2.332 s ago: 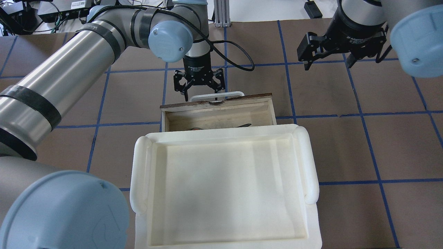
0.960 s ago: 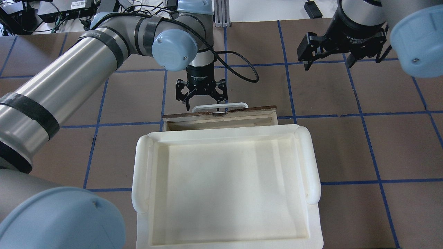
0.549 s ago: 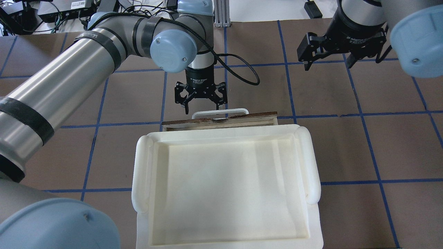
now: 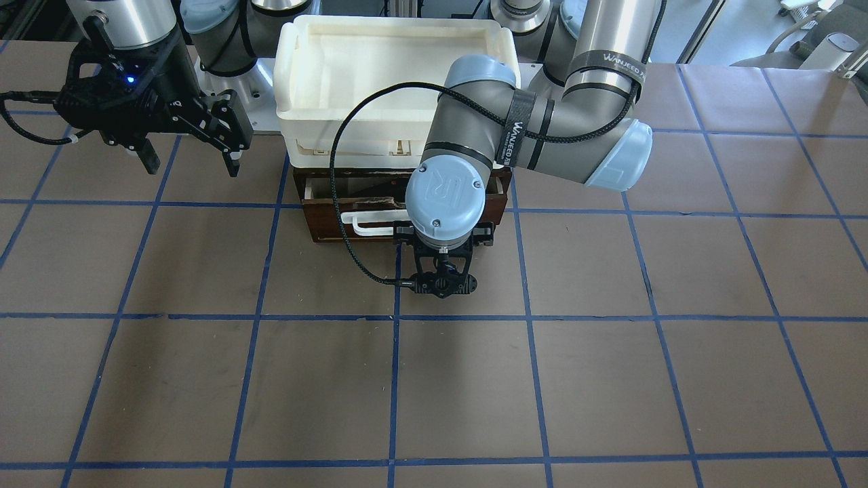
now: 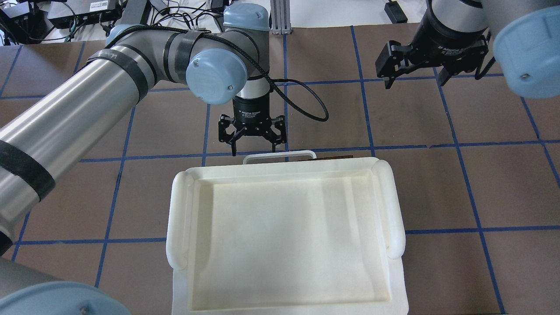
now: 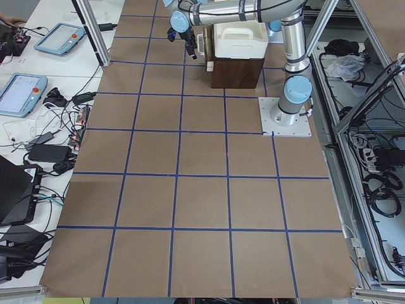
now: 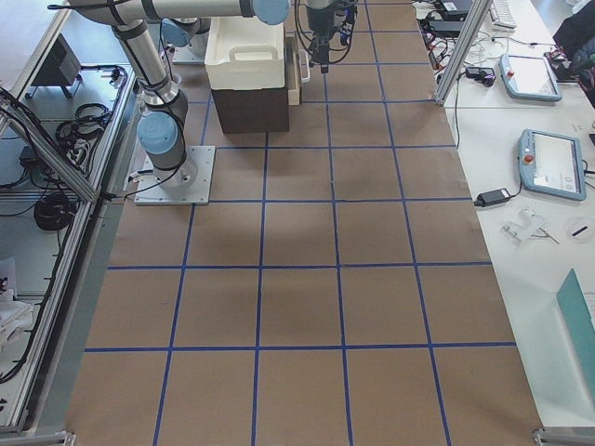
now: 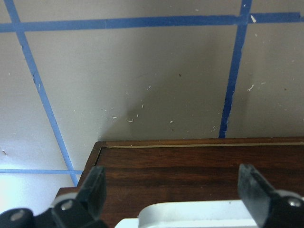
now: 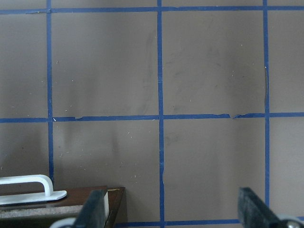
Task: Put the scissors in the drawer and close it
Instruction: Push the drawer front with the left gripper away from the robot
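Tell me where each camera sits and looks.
Front: across the table, facing the robot; both arms.
Overhead: behind the robot, looking down on the bin; both arms.
Left: table's end, looking along it; left arm nearer.
Right: opposite end; right arm nearer.
Left wrist: down on the drawer; left end effector.
Right wrist: down on table; right end effector.
Front, overhead share the handle.

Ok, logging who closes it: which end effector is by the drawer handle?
The left end effector, open at the white handle; the right end effector hovers well aside.
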`<state>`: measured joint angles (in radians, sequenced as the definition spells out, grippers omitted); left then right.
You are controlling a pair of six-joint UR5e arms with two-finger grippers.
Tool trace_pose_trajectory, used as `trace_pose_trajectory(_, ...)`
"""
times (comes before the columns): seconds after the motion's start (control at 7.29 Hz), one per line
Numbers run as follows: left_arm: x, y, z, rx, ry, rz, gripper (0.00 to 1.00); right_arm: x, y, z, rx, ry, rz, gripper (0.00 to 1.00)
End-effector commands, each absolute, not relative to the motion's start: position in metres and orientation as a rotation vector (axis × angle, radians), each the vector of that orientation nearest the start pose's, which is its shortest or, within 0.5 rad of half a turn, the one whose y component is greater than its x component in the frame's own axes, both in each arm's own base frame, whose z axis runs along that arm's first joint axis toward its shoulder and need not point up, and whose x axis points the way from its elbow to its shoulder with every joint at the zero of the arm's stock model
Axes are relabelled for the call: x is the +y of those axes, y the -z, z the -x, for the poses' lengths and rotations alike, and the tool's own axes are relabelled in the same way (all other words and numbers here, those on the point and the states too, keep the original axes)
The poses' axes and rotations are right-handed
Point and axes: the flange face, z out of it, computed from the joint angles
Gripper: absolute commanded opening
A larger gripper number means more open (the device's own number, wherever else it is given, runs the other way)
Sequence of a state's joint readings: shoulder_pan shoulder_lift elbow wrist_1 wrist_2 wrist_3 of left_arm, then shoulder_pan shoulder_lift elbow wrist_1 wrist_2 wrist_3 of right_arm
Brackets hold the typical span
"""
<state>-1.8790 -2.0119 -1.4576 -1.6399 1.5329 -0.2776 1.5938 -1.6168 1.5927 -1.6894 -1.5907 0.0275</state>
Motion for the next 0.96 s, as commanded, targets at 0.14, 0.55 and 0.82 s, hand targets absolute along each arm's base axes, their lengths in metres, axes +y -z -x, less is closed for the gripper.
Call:
trace_pose_trajectory(0.14,-0.52,-0.289,0.317,2.994,-0.614,-0.05,1.0,-0.482,-0.512,-0.142,3.15,0.226,-0.009,1.0)
trace_pose_trajectory(0.55,-0.505,-0.278,0.317,2.975,-0.657,-0.06,1.0,-0.482,-0.512,-0.142,3.15,0.223,-0.009,1.0)
trace_pose_trajectory(0.82,-0.502,-0.276,0.317,2.97,-0.665,-0.064,1.0,-0.482,-0.512,-0.142,3.15,0.223,-0.009,1.0)
